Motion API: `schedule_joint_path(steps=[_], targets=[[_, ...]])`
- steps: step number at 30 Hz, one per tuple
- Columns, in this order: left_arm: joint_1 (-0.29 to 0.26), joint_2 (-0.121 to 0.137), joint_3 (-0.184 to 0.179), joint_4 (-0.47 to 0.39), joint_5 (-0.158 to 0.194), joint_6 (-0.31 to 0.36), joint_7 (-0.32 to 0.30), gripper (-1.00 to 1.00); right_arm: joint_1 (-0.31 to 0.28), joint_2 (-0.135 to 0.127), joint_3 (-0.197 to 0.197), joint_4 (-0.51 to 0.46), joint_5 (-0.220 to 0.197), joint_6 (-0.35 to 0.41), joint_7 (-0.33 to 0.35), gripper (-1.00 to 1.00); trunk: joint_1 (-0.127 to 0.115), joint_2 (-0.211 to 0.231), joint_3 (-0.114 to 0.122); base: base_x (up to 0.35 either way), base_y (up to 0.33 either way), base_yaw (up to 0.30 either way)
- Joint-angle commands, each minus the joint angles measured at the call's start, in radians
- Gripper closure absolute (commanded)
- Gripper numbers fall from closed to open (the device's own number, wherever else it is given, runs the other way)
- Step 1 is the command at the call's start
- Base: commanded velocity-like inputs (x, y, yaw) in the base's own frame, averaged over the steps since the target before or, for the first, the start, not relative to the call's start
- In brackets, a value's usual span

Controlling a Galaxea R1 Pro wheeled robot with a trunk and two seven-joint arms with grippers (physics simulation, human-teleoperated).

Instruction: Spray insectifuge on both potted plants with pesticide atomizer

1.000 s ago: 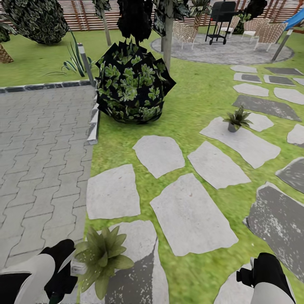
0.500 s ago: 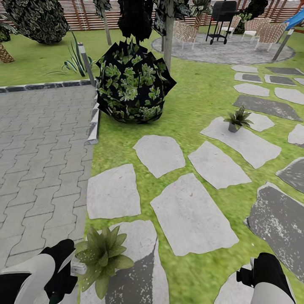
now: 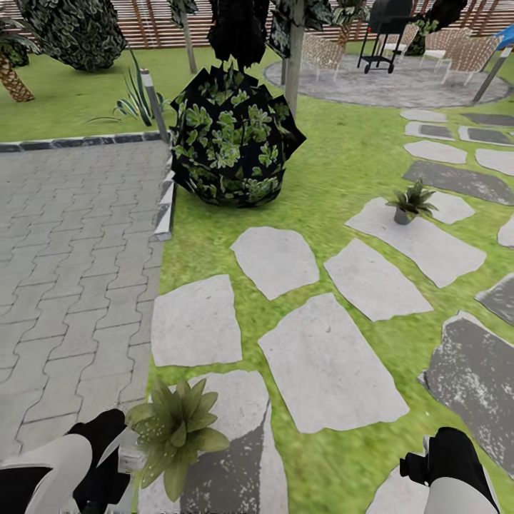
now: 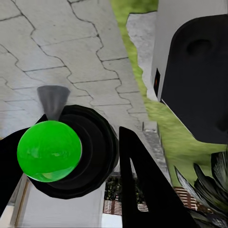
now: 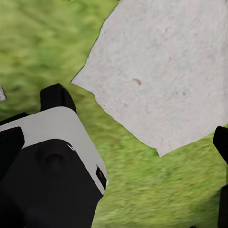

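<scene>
The near potted plant (image 3: 175, 437), a low rosette of olive leaves, sits on a stepping stone right beside my left arm (image 3: 78, 464). The second potted plant (image 3: 412, 203) stands in its grey pot on a stone at the far right. In the left wrist view my left gripper (image 4: 71, 154) is shut on the pesticide atomizer (image 4: 49, 151), seen end-on as a bright green round with a dark ring. Its pale trigger head (image 3: 132, 457) shows next to the near plant's leaves. My right gripper (image 5: 222, 173) hangs open over grass and a pale stone, holding nothing.
A big dark round bush (image 3: 235, 143) stands ahead at the corner of the grey paving (image 3: 71, 250). Irregular stepping stones (image 3: 328, 368) cross the lawn. At the back, a round patio (image 3: 400, 86) holds chairs and a grill before a wooden fence (image 3: 157, 28).
The whole head view has shifted a little to the right, so the camera has moved. Both arms and the held atomizer keep their places beside the near plant.
</scene>
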Motion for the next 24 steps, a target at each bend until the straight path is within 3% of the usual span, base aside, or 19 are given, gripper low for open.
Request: schedule_joint_path(steps=[1,24], targets=[[0.001,0.0,-0.003,-0.001,-0.009,0.003,-0.01,1.0,-0.001,0.001,-0.004,-0.002,0.01,-0.001,0.01,-1.0,0.0,-0.001,-0.002,0.0,0.0,0.193],[0.003,-0.002,-0.002,-0.001,-0.01,0.003,-0.01,1.0,-0.001,0.001,-0.004,-0.002,0.01,-0.001,0.01,-1.0,0.0,-0.001,-0.004,-0.028,-0.026,0.021]])
